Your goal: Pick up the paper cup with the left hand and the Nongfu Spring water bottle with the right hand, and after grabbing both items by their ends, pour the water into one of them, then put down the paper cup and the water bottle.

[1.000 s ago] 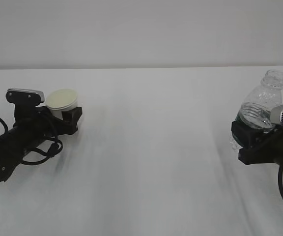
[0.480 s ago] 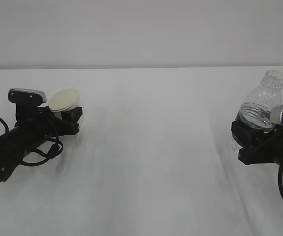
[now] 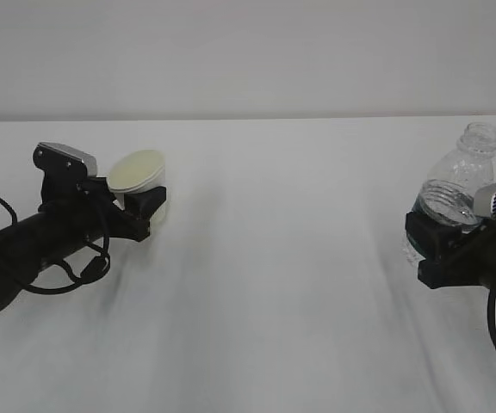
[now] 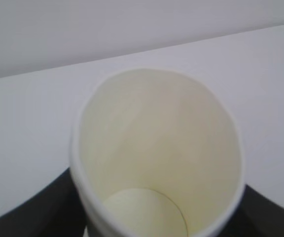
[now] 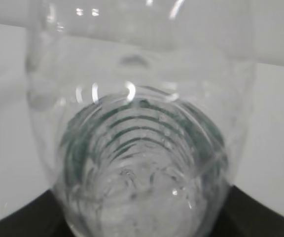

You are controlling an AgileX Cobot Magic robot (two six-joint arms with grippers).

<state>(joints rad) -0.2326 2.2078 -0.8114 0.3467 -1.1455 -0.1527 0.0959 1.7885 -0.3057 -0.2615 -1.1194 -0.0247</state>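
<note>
The white paper cup (image 3: 138, 172) tilts to the left, held by its lower part in my left gripper (image 3: 141, 206), which is shut on it at the left of the table. In the left wrist view the cup (image 4: 157, 143) fills the frame, its rim pressed into an oval and its cream inside bare, with black fingers (image 4: 38, 212) on both sides. At the right, the Nongfu Spring water bottle (image 3: 459, 181) leans right without a cap, and my right gripper (image 3: 426, 239) is shut on its lower end. Clear water (image 5: 142, 197) shows through the ribbed bottle (image 5: 142, 128).
The white table (image 3: 282, 275) stretches between the two arms with nothing on it, and its back edge meets a plain grey wall (image 3: 248, 52). The left arm's looped cables (image 3: 67, 271) hang just above the tabletop.
My left gripper has closed in on the cup and carried it right and slightly up, tilting it more. The right gripper and bottle have stayed where they were.
</note>
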